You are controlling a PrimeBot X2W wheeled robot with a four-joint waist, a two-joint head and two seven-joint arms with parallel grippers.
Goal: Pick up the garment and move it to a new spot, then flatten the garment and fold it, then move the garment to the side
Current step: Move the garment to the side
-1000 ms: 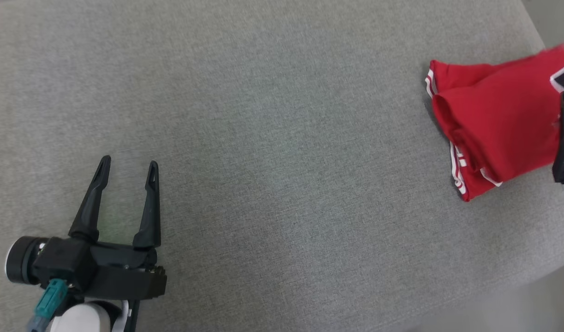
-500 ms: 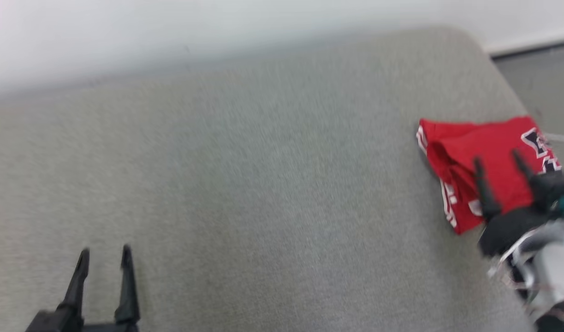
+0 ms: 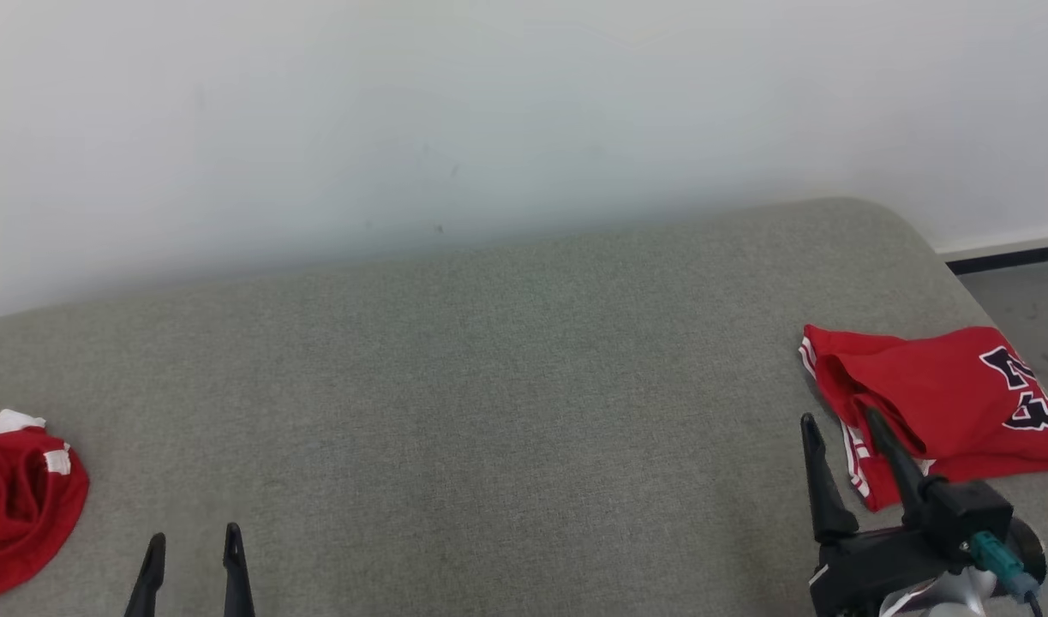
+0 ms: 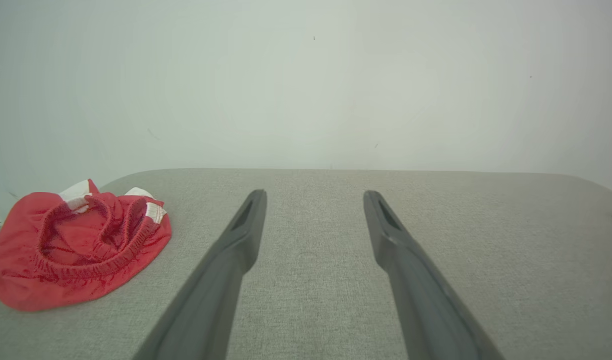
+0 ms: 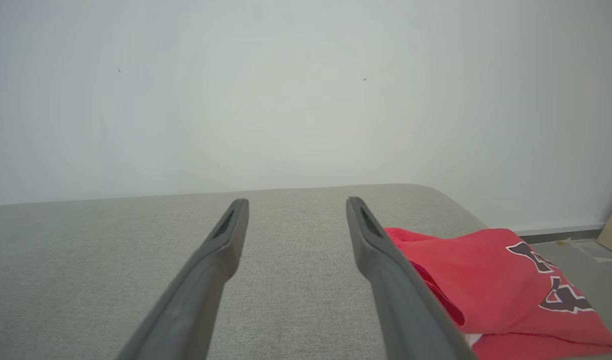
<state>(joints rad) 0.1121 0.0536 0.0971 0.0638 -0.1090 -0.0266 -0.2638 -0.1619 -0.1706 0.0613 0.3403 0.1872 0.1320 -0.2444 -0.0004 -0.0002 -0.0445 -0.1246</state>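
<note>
Both of our claws stand wide open and empty. The left claw point(image 3: 193, 544) hovers well above the near left of the grey cloth-covered desk point(image 3: 489, 386), and the right claw point(image 3: 839, 420) points up just beside the near edge of the folded garment point(image 3: 943, 403).

That red piece lies flat at the far right of the desk, close to the rounded corner, with its dark lettering point(image 3: 1021, 394) facing up and a white-striped hem point(image 3: 853, 463) showing along its left side. We judge it already folded and set aside.

A second red piece, the crumpled garment point(image 3: 22, 497), sits bunched at the far left edge, well apart from the first. It looks to us like the next one to handle.

It should be light, soft and limp, with no stiffness to help us, so it will sag and swing once lifted. The thin knit may slip out of a shallow pinch. In the left wrist view its gathered waistband point(image 4: 135, 235) curls on top of the heap, and that thick, ribbed rim seems the surest place to take hold. For spreading it out we would want one claw at each end of the band.
</note>
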